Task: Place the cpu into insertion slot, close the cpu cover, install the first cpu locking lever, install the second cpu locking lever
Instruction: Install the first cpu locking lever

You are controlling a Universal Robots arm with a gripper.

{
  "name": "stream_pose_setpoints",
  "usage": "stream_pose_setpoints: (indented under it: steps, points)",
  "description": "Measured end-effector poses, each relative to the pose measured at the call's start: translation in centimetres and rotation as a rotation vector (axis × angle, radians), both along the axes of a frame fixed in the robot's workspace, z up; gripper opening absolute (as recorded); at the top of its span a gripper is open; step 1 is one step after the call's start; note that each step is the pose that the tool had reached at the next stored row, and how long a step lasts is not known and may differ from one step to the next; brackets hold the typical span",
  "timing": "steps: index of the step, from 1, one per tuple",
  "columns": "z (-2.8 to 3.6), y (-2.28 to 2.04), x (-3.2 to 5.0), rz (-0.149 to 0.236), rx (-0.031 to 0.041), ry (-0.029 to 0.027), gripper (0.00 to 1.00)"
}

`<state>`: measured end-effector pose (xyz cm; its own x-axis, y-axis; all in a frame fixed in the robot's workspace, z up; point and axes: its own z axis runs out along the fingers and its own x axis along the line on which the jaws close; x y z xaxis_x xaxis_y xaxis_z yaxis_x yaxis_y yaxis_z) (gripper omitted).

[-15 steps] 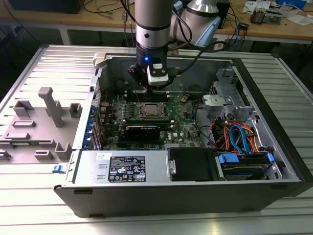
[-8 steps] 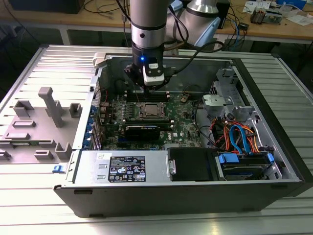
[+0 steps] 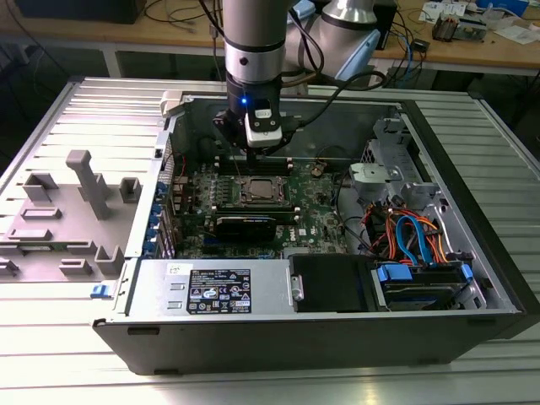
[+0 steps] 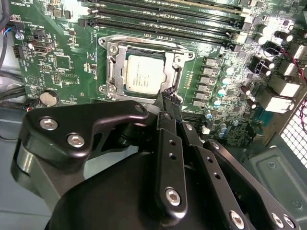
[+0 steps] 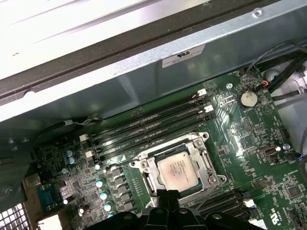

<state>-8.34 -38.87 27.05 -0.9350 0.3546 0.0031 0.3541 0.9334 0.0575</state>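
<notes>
In the second wrist view the gripper (image 4: 167,97) fills the foreground. Its black fingers (image 4: 169,158) are drawn together to one tip with nothing seen between them, and that tip sits just at the edge of the insertion slot (image 4: 109,48). The cpu (image 4: 144,74) lies seated in that slot, silver-grey top up. The cpu cover (image 4: 116,72) seems to lie flat as a silvery frame around it, though I cannot tell how the levers stand. The first wrist view shows the same chip (image 5: 177,171) just beyond the fingertips (image 5: 168,194). It also shows the long black memory slots (image 5: 148,129) past the socket, a coin cell (image 5: 247,99) on the green board (image 5: 249,139), and the grey case wall (image 5: 144,72) behind. The exterior view gives the whole setting. The arm (image 3: 251,51) stands upright over the open computer case (image 3: 337,337). Nearest the camera is a labelled power supply box (image 3: 219,291), with orange and blue cables (image 3: 413,232) toward the exterior view's right. The case rests on a ribbed metal table (image 3: 67,371), with a grey fixture tray (image 3: 76,211) on the exterior view's left. A wooden bench (image 3: 472,51) runs along the back of the room.
</notes>
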Motion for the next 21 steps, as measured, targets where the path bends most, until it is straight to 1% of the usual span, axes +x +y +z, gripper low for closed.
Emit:
stream_pose_setpoints:
  steps: [1,2,3,5,6,7,9,10,11,13,16,17,21]
  points:
    - [0.00,0.00,-0.06,0.007,0.0000,0.0000,0.11]
    - [-0.01,-0.01,-0.08,0.029,-0.0002,0.0001,0.11]
    - [-0.03,-0.01,-0.09,0.063,-0.0001,0.0001,0.11]
    - [-0.07,0.00,-0.09,0.099,0.0000,0.0000,0.11]
    - [-0.10,0.00,-0.09,0.136,-0.0001,0.0001,0.11]
    - [-0.12,-0.01,-0.11,0.147,-0.0001,0.0000,0.11]
    - [-0.14,0.00,-0.21,0.147,0.0002,-0.0001,0.11]
    - [-0.14,-0.01,-0.46,0.147,0.0002,-0.0001,0.11]
    - [-0.14,-0.01,-0.79,0.147,0.0001,0.0000,0.11]
    - [-0.14,0.00,-1.73,0.147,0.0001,0.0000,0.11]
    - [-0.17,0.00,-1.93,0.149,0.0001,0.0000,0.11]
    - [-0.18,-0.01,-1.95,0.158,0.0000,0.0001,0.11]
    - [-0.29,-0.01,-1.96,0.237,-0.0001,0.0001,0.11]
